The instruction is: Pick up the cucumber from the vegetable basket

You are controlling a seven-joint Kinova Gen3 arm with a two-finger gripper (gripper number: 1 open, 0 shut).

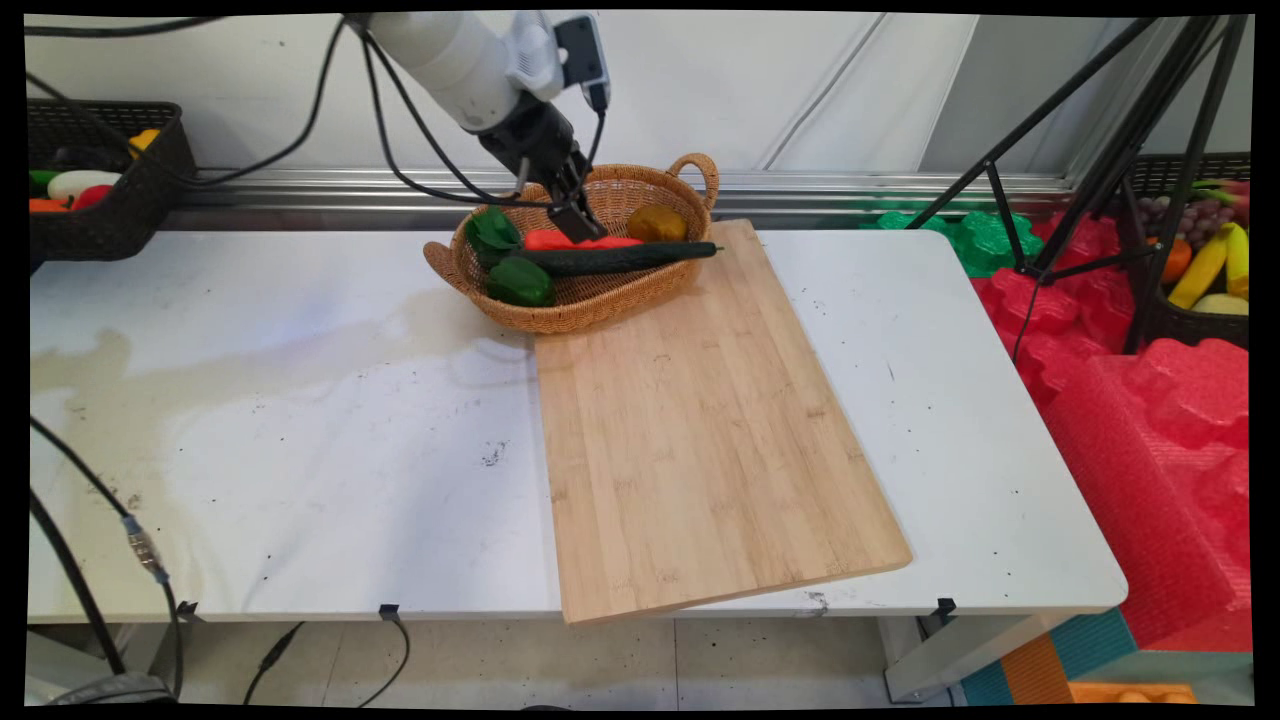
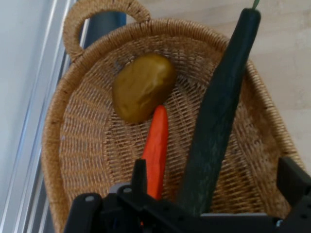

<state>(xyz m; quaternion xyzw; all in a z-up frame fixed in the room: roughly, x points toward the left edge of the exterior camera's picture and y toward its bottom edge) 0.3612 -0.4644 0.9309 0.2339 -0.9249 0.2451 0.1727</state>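
My gripper [image 1: 577, 220] reaches down into a wicker basket [image 1: 590, 305] at the back of the table, and it is open. In the hand view its fingers [image 2: 140, 178] stand wide apart around an orange-red carrot [image 2: 156, 148] and a long dark cucumber [image 2: 218, 121]. A brown potato [image 2: 143, 86] lies just beyond the carrot's tip. In the main view the cucumber [image 1: 620, 258] lies across the basket with its tip over the right rim, behind it the carrot [image 1: 560, 240] and the potato [image 1: 657, 223]. Two green peppers [image 1: 520, 282] sit at the basket's left end.
A bamboo cutting board [image 1: 700, 420] runs from the basket to the table's near edge. A black crate [image 1: 100, 195] of vegetables stands at the back left. A tripod [image 1: 1100, 150], a fruit basket [image 1: 1200, 275] and red foam [image 1: 1150, 400] are off the table's right.
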